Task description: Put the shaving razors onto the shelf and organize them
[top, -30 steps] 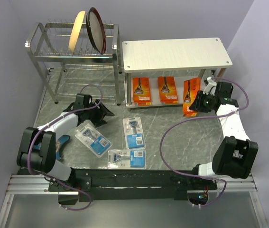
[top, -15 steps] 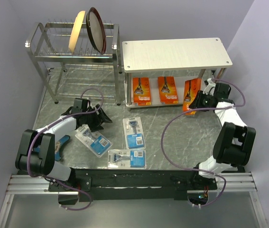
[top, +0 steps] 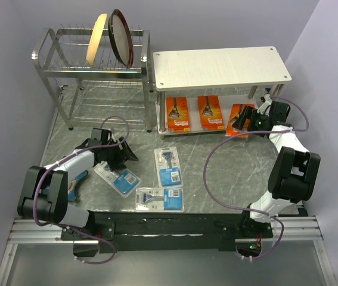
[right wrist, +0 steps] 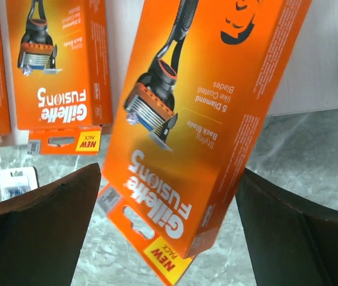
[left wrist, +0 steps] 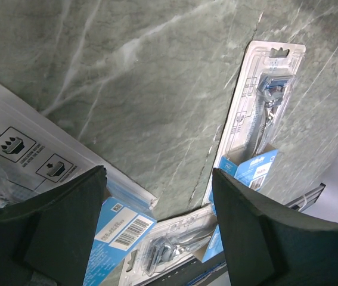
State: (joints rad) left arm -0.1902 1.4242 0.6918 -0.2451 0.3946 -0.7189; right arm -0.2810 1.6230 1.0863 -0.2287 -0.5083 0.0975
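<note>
Spread the right gripper [right wrist: 170, 173] wide, a finger to each side of an orange razor pack [right wrist: 198, 119]; could not tell whether clamped on its edges or merely flanking it. Saw that pack tilted, one corner low, its top leaning toward the bottom board of the shelf [top: 222, 68] at the far right corner of the table [top: 228, 173], presumably to stand it third in the row. Found two more orange packs [top: 178, 114] [top: 210, 112] already upright on that board, side by side, print facing the near edge, with room at the right end for this one.

Hung the left gripper [left wrist: 157, 179] with fingers apart and nothing between them, low over the table toward the left edge and just above the corner of one blue razor pack [left wrist: 14, 149], likely the nearest to pick up. Saw two other blue packs [left wrist: 258, 119] [left wrist: 157, 244] flat and askew toward the near edge, none of the three shelved yet. Judged the top board the likely place for them. Counted the wire dish rack [top: 91, 65] and its plates [top: 110, 39] at the far left corner as no part of the job.
</note>
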